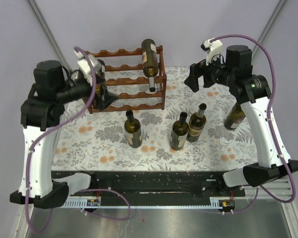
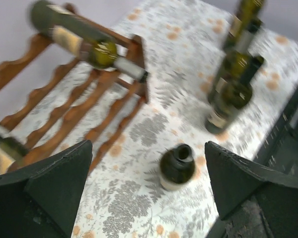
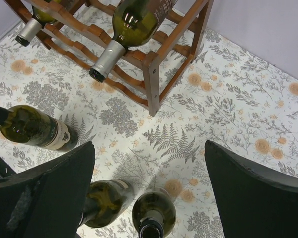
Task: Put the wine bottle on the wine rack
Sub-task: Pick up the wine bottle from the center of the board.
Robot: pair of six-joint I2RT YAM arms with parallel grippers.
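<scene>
A robotics lab booth. A left arm and right arm stand bolted to a floral-clothed table, trailing purple cables. Plain pale walls enclose it.

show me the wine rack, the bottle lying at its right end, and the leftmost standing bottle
wine rack (image 1: 124, 66): top external view, on a scalloped rail.
bottle lying at the right end (image 1: 149, 57): top external view, on its labelled body.
leftmost standing bottle (image 1: 133, 133): top external view, on its body.
</scene>
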